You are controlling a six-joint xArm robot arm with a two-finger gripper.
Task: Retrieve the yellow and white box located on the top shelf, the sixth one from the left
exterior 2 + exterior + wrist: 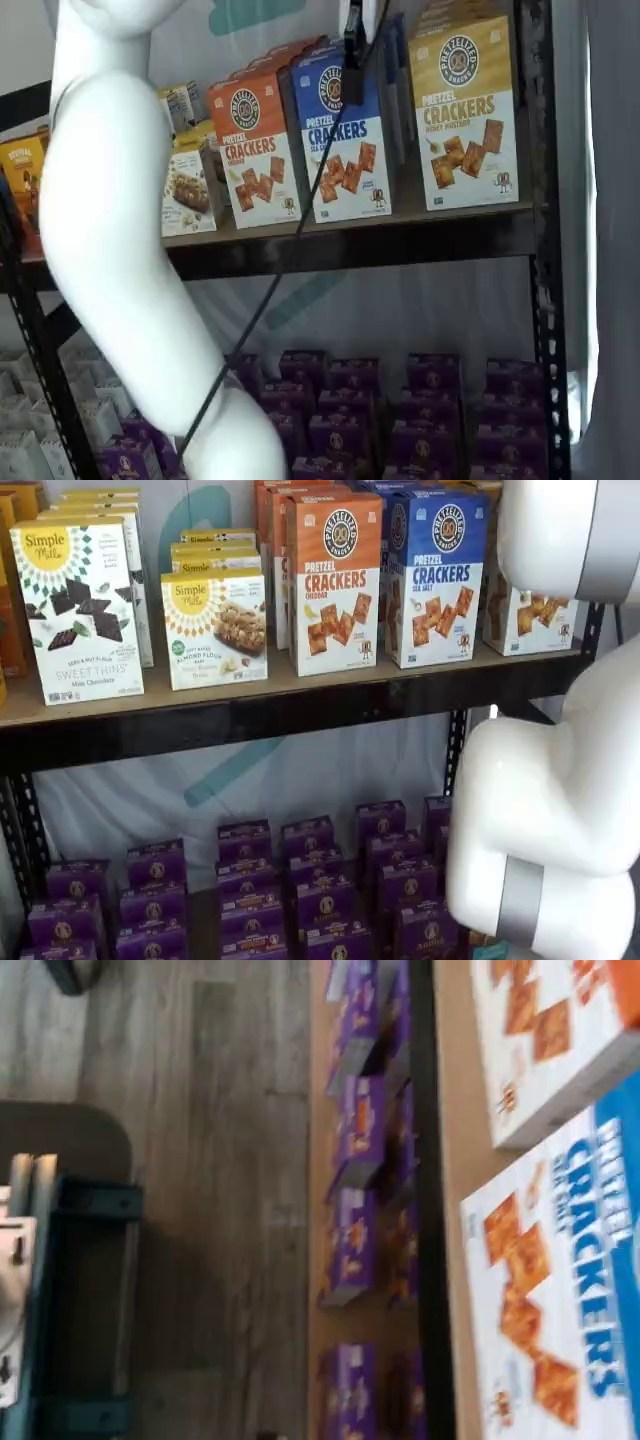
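Observation:
The yellow and white box [466,115] stands at the right end of the top shelf [400,228], upright, front facing out. In a shelf view its white lower front [532,615] shows behind my white arm, its yellow part hidden. My gripper [352,45] hangs from the view's top edge as black fingers with a cable beside them, in front of the blue Pretzel Crackers box [345,135], left of the yellow and white box. No gap between the fingers shows. The wrist view shows the blue box [570,1290] and an orange one [550,1040], not the yellow and white box.
An orange Pretzel Crackers box [335,585] and white Simple Mills boxes [80,610] stand further left on the shelf board [250,695]. Purple boxes [310,880] fill the lower shelf. My white arm [550,810] covers the right of one shelf view. A black upright [540,250] stands by the shelf's right end.

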